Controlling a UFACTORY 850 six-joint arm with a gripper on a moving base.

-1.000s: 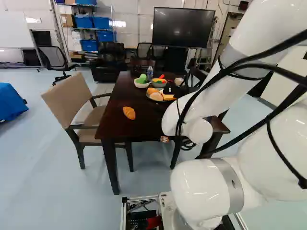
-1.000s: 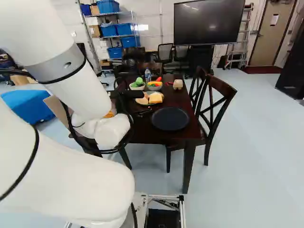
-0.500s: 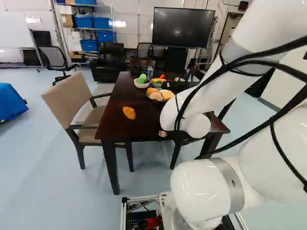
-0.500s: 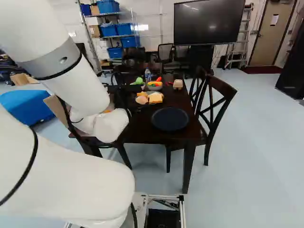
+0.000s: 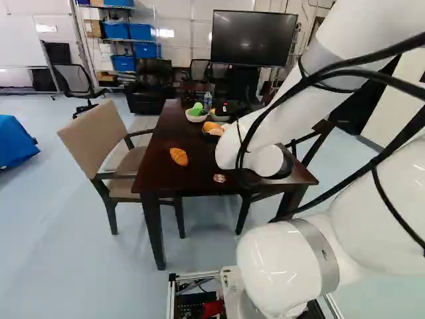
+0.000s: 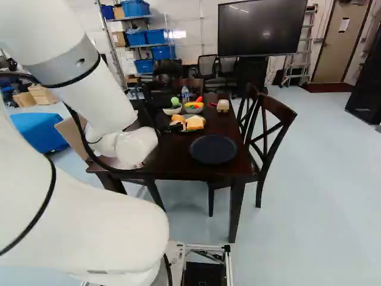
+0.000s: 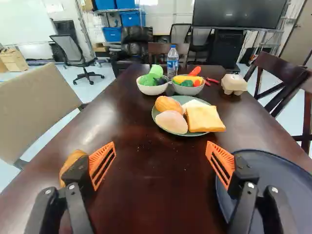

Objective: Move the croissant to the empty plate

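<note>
Have gripper (image 6: 172, 128) spread wide, gripping nothing. In wrist view, see orange pads (image 7: 101, 158) well apart, bare tabletop between. Find croissant (image 5: 178, 156) near middle of left base view, on the table (image 5: 199, 159) by its left edge. In wrist view, see it outside the gap, partly hidden behind the finger on the armchair (image 5: 96, 136) side. Can't tell on contact there.

See dark plate (image 6: 213, 149) right of centre in right base view, empty, on the table. In wrist view, find it at the other finger, partly covered by it. Ahead of gripper, see food plate (image 6: 186, 129) with bread slice (image 6: 195, 122) and buns. Behind that, see two bowls (image 6: 172, 111) (image 6: 193, 109) and bottle (image 6: 185, 94). Right of these in right base view, see egg carton (image 6: 222, 105).
</note>
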